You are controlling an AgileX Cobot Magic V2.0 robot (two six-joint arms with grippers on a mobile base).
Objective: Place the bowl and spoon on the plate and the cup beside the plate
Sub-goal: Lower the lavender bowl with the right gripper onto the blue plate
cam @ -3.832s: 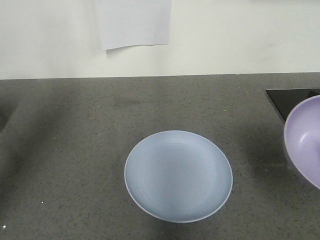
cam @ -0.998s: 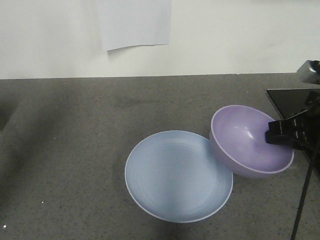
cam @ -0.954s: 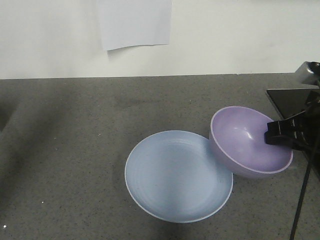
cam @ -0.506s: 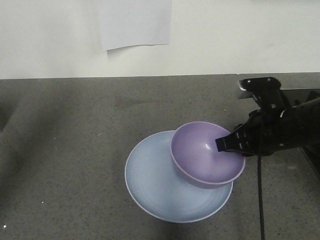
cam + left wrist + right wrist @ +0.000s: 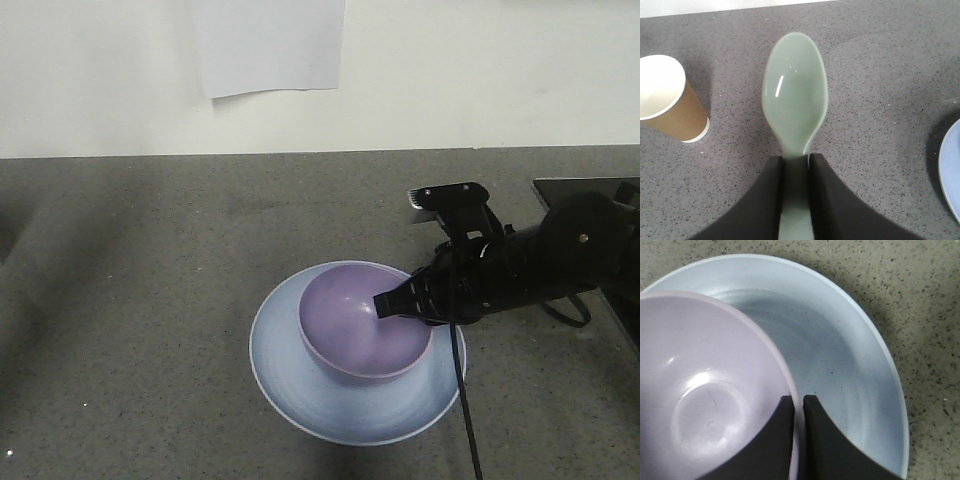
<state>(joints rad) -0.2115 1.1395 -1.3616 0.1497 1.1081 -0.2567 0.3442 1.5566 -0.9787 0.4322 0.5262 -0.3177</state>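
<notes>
The lavender bowl [image 5: 358, 323] sits over the middle of the pale blue plate [image 5: 300, 400]; whether it touches the plate I cannot tell. My right gripper [image 5: 388, 303] is shut on the bowl's right rim, one finger inside and one outside. The right wrist view shows the bowl [image 5: 705, 390], the plate [image 5: 850, 375] beneath it and the right gripper [image 5: 798, 405] pinching the rim. In the left wrist view my left gripper [image 5: 795, 165] is shut on the handle of the mint-green spoon [image 5: 795, 95], held above the counter. The brown paper cup [image 5: 667, 102] stands upright to the spoon's left.
A dark speckled counter [image 5: 150, 300] carries everything. A black glossy panel [image 5: 580, 195] lies at its right edge. A white wall with a sheet of paper [image 5: 268, 45] rises behind. The plate's edge [image 5: 950, 175] shows at the right of the left wrist view.
My right arm has carried the bowl leftward from beside the plate's right rim to over its middle, and lower. The plate has not moved.
</notes>
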